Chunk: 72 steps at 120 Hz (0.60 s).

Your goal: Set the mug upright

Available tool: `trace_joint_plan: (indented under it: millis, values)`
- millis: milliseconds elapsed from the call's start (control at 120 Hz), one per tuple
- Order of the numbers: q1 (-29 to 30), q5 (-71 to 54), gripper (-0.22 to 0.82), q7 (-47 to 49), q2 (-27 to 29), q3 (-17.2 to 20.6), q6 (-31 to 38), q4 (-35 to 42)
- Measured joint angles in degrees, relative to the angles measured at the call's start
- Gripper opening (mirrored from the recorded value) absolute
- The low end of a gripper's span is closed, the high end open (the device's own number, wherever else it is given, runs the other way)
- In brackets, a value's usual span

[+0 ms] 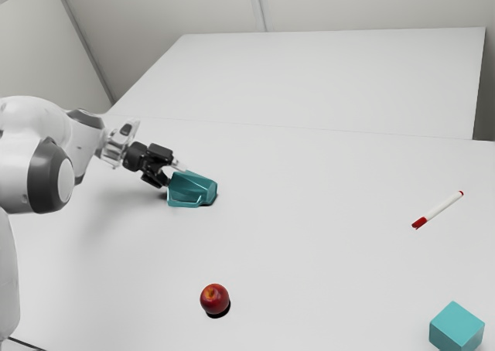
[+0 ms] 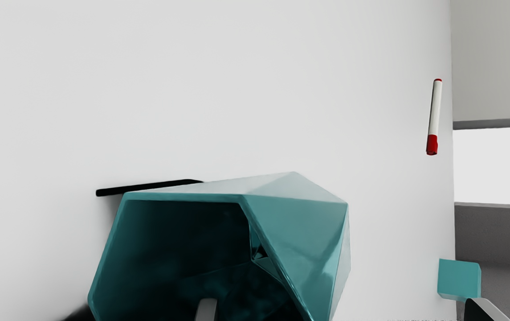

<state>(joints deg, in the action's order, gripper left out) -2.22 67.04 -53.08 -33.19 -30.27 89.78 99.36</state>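
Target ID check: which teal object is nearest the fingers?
The mug, lying on its side, mouth toward the fingers; the cube sits well away.

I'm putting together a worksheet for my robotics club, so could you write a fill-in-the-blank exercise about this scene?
The mug is not upright but lies on its ____.
The cap of the white marker is coloured ____.
Of the apple, the marker and the cube, the one that matches the mug in colour is the ____.
Of all four things, the one closest to the tool is the ____.

Missing words: side; red; cube; mug
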Motion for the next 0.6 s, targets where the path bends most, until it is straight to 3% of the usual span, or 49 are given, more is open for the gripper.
trace_joint_plan:
  millis: [125,442,600]
  values:
    - [-0.3,0.1,0.56,-0.5,0.0,0.5,0.1,0.3]
    - [-0.8,0.1,0.05,-1.2,0.0,0.7,0.5,0.4]
    - [-0.8,-0.2,-0.08,-1.5,0.9,0.7,0.9,0.4]
